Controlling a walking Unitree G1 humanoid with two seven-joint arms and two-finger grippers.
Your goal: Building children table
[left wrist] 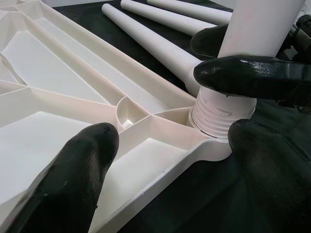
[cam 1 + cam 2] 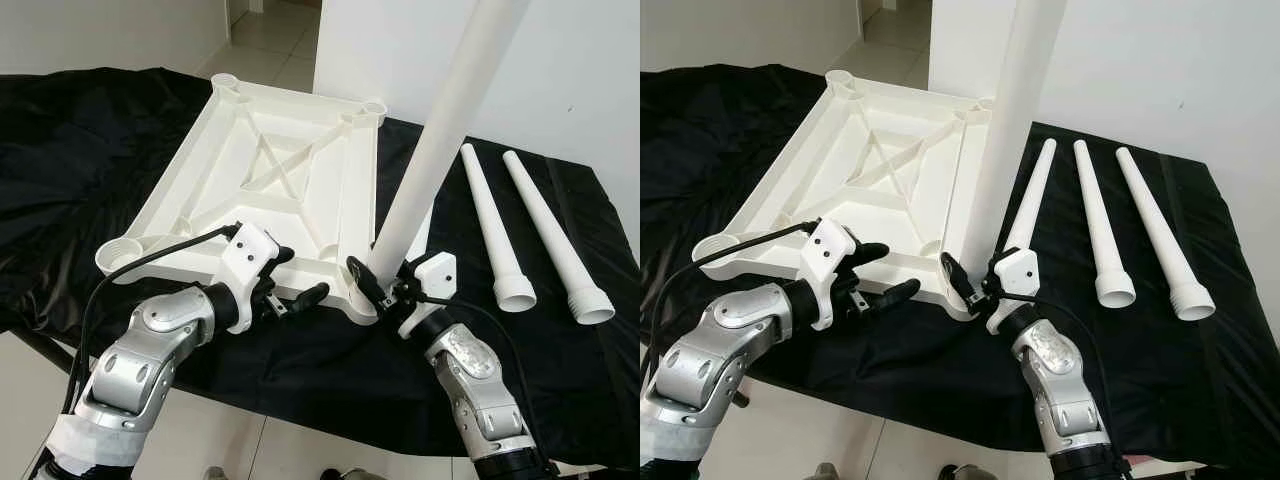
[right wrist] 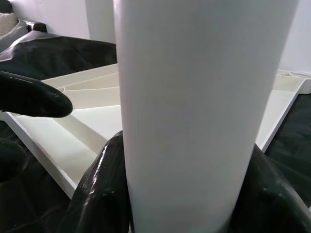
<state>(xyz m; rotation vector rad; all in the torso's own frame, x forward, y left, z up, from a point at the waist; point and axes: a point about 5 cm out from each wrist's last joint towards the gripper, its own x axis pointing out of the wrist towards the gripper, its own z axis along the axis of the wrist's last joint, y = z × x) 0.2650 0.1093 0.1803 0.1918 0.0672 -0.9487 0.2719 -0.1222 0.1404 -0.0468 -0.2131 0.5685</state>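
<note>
Leg seated upright at tabletop corner.
Right hand [image 2: 385,282] grips the leg [image 2: 440,130]; left hand [image 2: 295,278], fingers spread, straddles the inverted tabletop [image 2: 200,190] rim.

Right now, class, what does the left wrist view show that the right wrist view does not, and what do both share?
Left wrist view alone: the upright leg's threaded end seated in the corner socket, and three spare legs on the black cloth. Both: the right gripper clamped around the leg's smooth shaft, the upturned tabletop and that leg.
</note>
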